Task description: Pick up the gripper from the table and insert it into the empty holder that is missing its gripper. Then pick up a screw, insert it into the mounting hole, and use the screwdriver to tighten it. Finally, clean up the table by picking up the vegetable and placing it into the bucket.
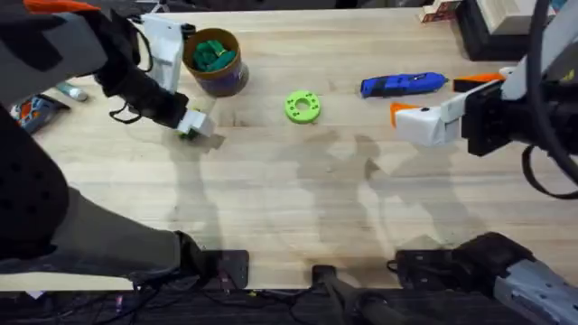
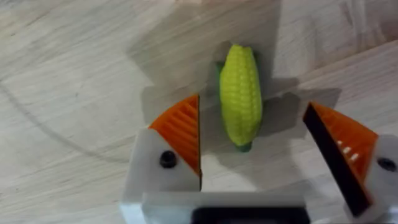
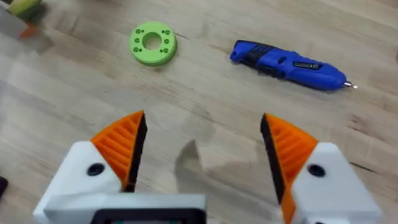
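The vegetable [image 2: 240,93], a small yellow corn cob with a green end, lies flat on the wooden table [image 1: 298,199] in the upper left of the overhead frame, just below and left of the bucket [image 1: 217,61]. In the left wrist view it sits directly between the left gripper [image 2: 264,152]'s orange ribbed pads [image 2: 183,134], nearer the left-hand one, and touches neither. Its long axis runs up and down that frame, roughly parallel to the pad faces, so the fingers would close across its narrow width; I judge this a sound alignment for the clean-up pick. The left gripper is released, jaws spread wide with clear wood on both sides of the cob. The left arm is plainly the nearer one. The right gripper [image 3: 202,158] hangs over bare table at the right of the overhead frame, well apart from the cob, also spread and holding nothing. Ahead of it lie the blue screwdriver [image 3: 289,62] and the green ring-shaped disc [image 3: 152,43]. The bucket holds green pieces [image 1: 213,51], and it stands close, so the carry looks short.
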Controlling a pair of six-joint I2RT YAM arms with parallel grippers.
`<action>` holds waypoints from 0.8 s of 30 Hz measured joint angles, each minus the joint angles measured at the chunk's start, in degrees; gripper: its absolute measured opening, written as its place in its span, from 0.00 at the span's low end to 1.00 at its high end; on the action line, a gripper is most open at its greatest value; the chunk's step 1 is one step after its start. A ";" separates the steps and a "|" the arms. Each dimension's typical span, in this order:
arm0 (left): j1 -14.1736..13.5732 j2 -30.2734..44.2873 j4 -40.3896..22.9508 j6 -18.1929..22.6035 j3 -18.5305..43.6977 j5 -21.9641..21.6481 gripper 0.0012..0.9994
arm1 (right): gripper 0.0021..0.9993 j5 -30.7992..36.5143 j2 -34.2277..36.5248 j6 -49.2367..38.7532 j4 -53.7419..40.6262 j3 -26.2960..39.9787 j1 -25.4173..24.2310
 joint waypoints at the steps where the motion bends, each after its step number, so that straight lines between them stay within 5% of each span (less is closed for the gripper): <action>1: -0.35 0.18 0.04 0.01 -0.01 -0.14 0.99 | 0.99 0.00 0.00 0.00 -0.02 0.00 0.00; 24: -0.27 3.53 1.86 -0.04 0.50 -2.52 0.99 | 0.99 0.00 0.00 0.00 -0.08 0.00 0.00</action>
